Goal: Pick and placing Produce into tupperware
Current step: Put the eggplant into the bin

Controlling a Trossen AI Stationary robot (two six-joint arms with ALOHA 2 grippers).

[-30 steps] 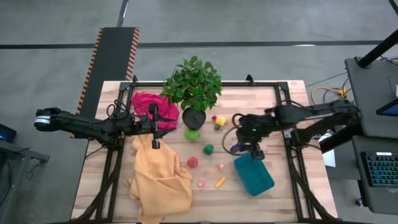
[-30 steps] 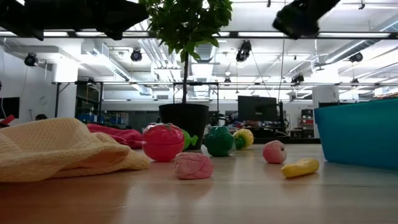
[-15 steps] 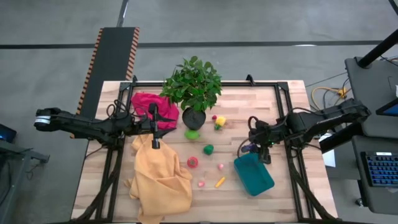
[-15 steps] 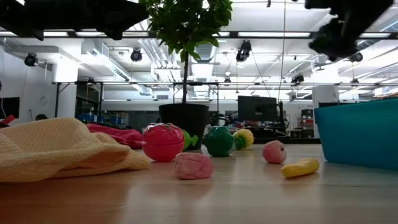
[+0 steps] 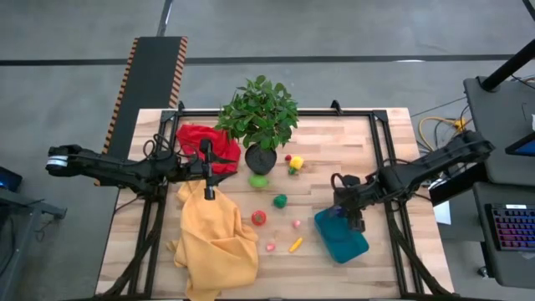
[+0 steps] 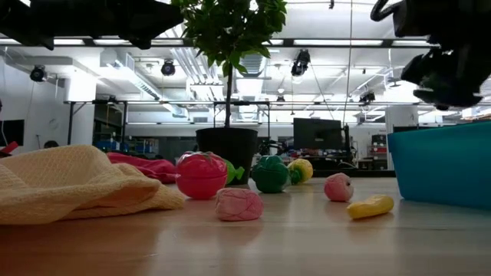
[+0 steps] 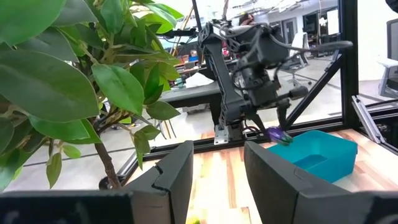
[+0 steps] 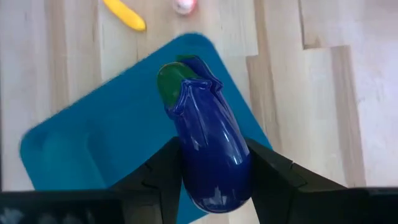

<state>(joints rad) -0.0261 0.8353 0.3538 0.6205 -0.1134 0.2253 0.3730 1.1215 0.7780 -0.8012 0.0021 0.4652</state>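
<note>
1. A wooden table (image 5: 368, 146) is seen from above, with both arms reaching in from its sides.
2. A yellow cloth (image 5: 216, 234) is spread over the left front part of the table, and a red cloth (image 5: 194, 138) lies behind it, beside the plant (image 5: 259, 117).
3. The left gripper (image 5: 207, 159) is held over the cloths near the plant's pot; in its wrist view the two fingers (image 7: 177, 177) are parted with nothing between them.
4. The teal tupperware (image 5: 341, 236) is set on the right front part of the table, and no produce is seen inside it.
5. The right gripper (image 5: 349, 211) is held above the tupperware's back edge, and it is closed on a purple eggplant (image 8: 208, 152), which is pinched between both fingers (image 8: 165, 171) over the container's interior.
6. The remaining produce is scattered between the yellow cloth and the tupperware: a red piece (image 5: 259, 217), a green piece (image 5: 280, 201), a light green piece (image 5: 258, 180) just beside the pot, a yellow piece (image 5: 295, 162), a small pink piece (image 5: 296, 223), another pink piece (image 5: 270, 247) and a yellow-orange piece (image 5: 295, 244).
</note>
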